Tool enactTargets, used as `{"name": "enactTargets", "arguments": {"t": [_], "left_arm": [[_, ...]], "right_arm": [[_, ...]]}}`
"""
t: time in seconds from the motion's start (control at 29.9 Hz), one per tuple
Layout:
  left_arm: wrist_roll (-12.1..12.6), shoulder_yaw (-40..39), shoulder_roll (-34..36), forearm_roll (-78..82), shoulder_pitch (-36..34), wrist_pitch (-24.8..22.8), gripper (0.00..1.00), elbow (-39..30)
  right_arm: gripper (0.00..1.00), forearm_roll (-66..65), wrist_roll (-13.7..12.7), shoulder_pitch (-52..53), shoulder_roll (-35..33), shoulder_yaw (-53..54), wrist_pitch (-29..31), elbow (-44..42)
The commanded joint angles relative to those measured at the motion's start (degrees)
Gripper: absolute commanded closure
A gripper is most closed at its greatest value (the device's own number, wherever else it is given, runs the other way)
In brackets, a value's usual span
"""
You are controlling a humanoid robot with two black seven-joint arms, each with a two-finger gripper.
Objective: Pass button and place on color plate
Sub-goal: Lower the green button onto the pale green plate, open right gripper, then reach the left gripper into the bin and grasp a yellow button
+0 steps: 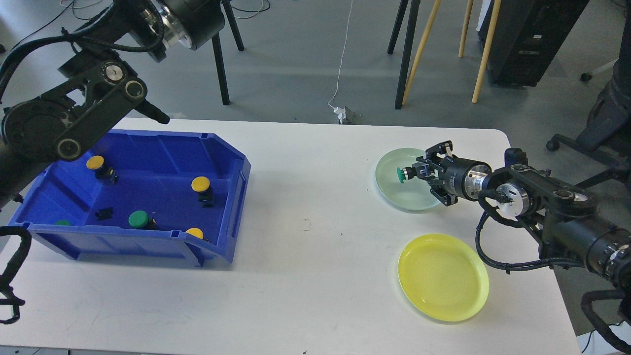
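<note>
Both arms matte black, built of flat links with round joint caps; left arm (pixel 74 118) shows silver-ringed bolt discs and a polished metal collar beside its thick upper housing. Right arm (pixel 552 202) carries a silver wrist ring and white disc just behind the right gripper (pixel 419 170); black corrugated cables loop beneath that disc.

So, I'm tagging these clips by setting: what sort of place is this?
Probably a robotics lab or workshop: a white table on a bare grey floor, a loose white cable running to a plug, and tripod legs beyond it.
</note>
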Motion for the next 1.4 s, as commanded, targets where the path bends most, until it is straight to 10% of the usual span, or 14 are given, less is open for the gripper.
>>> {"name": "enactTargets", "arguments": {"t": [0.0, 0.37, 0.8, 1.37], "left_arm": [[0.1, 0.0, 0.4, 0.0, 1.1, 0.0, 0.01, -0.5], [0.9, 0.9, 10.7, -0.1, 8.3, -4.1, 0.03, -8.4], [1.1, 11.8, 34.3, 6.7, 20.6, -7.2, 0.03, -16.7], [-0.9, 17.8, 15.3, 25.8, 19.8, -6.7, 0.03, 3.5]], "right_arm": [[0.32, -0.1, 0.4, 0.2, 0.2, -0.1, -0.1, -0.6], [0.03, 0.7, 1.2, 1.6, -2.7, 8.8, -0.1, 2.3], [0.02, 0.4, 0.7, 3.8, -13.6, 10.8, 0.1, 10.5], [0.03, 0.0, 0.3, 6.1, -26.0, 8.5, 5.1, 9.9]]}}
